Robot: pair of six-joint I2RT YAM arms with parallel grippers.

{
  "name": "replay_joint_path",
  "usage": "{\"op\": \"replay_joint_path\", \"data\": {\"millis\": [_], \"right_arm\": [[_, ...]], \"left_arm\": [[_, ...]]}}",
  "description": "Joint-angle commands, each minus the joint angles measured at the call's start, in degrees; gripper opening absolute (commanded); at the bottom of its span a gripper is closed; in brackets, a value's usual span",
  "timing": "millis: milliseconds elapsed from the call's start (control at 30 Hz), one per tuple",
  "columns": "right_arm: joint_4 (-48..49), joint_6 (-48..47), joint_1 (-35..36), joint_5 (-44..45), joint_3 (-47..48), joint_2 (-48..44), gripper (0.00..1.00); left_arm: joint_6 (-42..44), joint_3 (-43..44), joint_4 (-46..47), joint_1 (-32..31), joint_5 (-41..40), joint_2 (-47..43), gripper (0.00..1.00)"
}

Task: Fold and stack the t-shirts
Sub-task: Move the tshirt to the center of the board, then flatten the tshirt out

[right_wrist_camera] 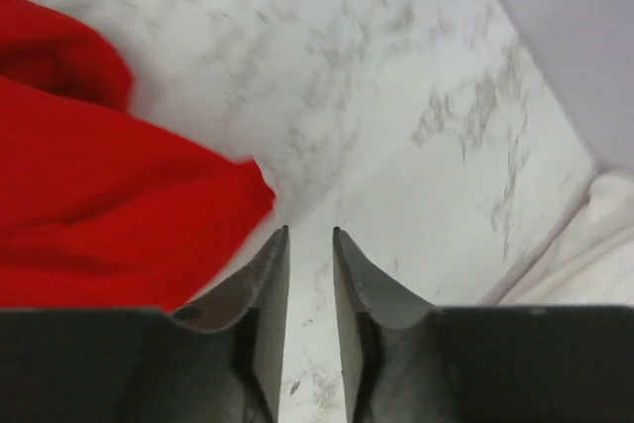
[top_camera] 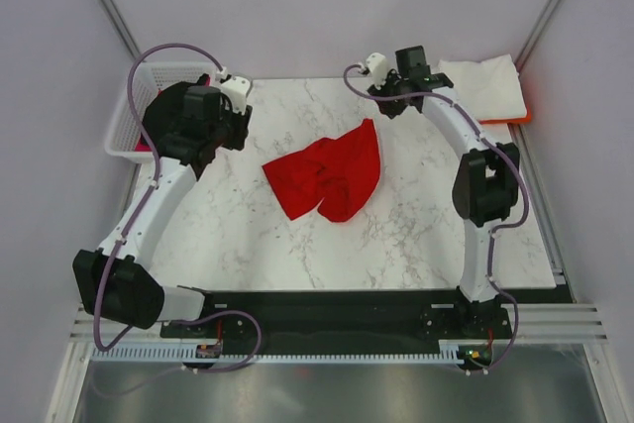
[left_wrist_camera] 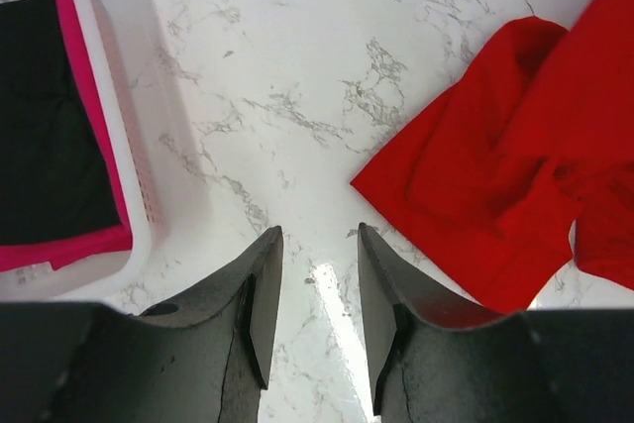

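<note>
**Red shirt loose in mid-table, both grippers empty**

At the far left corner of the marble table (top_camera: 258,235) sits a white plastic lattice basket (top_camera: 127,118). Inside it, seen from the left wrist, lies a black t-shirt (left_wrist_camera: 50,116) on top of a magenta-pink t-shirt (left_wrist_camera: 61,251). The pink one shows only as a narrow band along the black one's edge, against the basket wall. Both lie flat; I cannot tell how neatly they are folded.

Just beside the basket, toward the middle, hangs the left gripper (left_wrist_camera: 319,235). Its jaws stand apart with nothing between them, only bare marble below. The basket wall is to one side of it and the red cloth to the other, neither touching the fingers.

The red t-shirt (top_camera: 332,175) lies crumpled in the middle of the table, well apart from every edge. It is bunched and folded over itself, one lobe reaching toward the far right.

The right gripper (right_wrist_camera: 310,235) hovers near the far edge, right of centre. Its jaws are parted by a narrow gap and hold nothing. A corner of the red cloth lies just beside its left finger.

In the far right corner a white t-shirt (top_camera: 483,86) lies folded flat on top of an orange t-shirt (top_camera: 522,117). Only a thin orange strip shows at the stack's near edge.
</note>
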Motion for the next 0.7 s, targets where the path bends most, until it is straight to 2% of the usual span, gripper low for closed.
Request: {"op": "replay_joint_path", "data": {"millis": [0,33,133,233,267,333,400,567,667], "right_arm": [[-6.0,3.0,-5.5,2.7,6.4,2.9,0.36],[-6.0,2.8,-6.4,1.9,5.4,2.2,0.47],[-5.2,-1.0,-6.6,-2.1,-2.2,-7.3,0.58],[-0.3,-5.9,-2.0,-4.0,-14.3,-15.3,0.60],[2.4,-7.2,1.8,-3.2,-20.6,-19.8,0.60],[4.5,-10.1,5.8,-2.8,-25.9,-24.2,0.58],[7.7,-11.7,12.5,-2.6,-33.3,-25.4,0.57],[11.5,-14.4,17.7,-1.7,-39.0,-23.9,0.49],[11.4,-14.5,18.0,-2.8,-37.6,-20.7,0.47]], "left_arm": [[1.5,0.4,0.0,0.0,2.8,0.5,0.44],[1.7,0.4,0.0,0.0,2.4,0.3,0.45],[2.1,-0.9,-0.1,0.0,1.4,-0.9,0.45],[2.0,-3.0,-0.1,0.5,1.3,-1.7,0.45],[1.9,-3.6,0.0,0.8,1.5,-1.8,0.45],[0.9,-5.0,-0.1,1.6,2.7,-1.9,0.45],[-0.1,-5.7,-0.3,2.2,3.2,-1.8,0.45],[-0.1,-5.1,-1.4,2.9,3.0,-1.7,0.45],[-0.3,-5.5,-1.5,4.0,3.7,-1.9,0.45]]}}
